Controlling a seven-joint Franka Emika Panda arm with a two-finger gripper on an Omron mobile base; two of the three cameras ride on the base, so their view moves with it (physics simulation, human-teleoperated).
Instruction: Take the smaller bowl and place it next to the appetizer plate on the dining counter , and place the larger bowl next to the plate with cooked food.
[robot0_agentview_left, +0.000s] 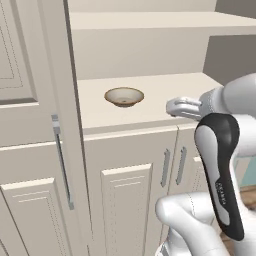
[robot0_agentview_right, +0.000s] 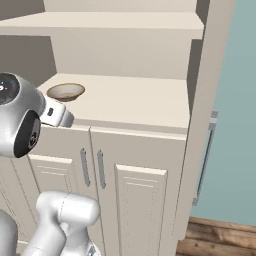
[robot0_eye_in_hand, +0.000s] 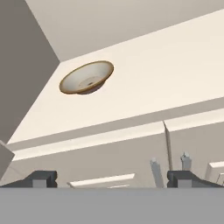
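The smaller bowl (robot0_agentview_left: 124, 96) stands upright on a cream counter (robot0_agentview_left: 150, 107) inside a cabinet niche. In the left base view it is a little above the middle of the frame, left of centre. In the right base view the smaller bowl (robot0_agentview_right: 65, 92) is in the upper left part, near the back left corner of the same counter (robot0_agentview_right: 135, 105). In the hand view the bowl (robot0_eye_in_hand: 86, 77) appears in the upper left, tilted with the camera; its tan-gold rim and pale inside are clear.

The gripper (robot0_agentview_left: 175, 106) is at the right of centre in the left base view, over the front edge of the counter, to the right of the bowl and apart from it. In the hand view the two dark fingertips (robot0_eye_in_hand: 43, 178) rise at the bottom left and bottom right of the frame, far from each other, so the jaws are wide and hold nothing.

Below the counter are cream cabinet doors (robot0_agentview_left: 127, 205) with grey bar handles (robot0_agentview_left: 165, 168). A tall door (robot0_agentview_left: 30, 150) fills the left side of the left base view
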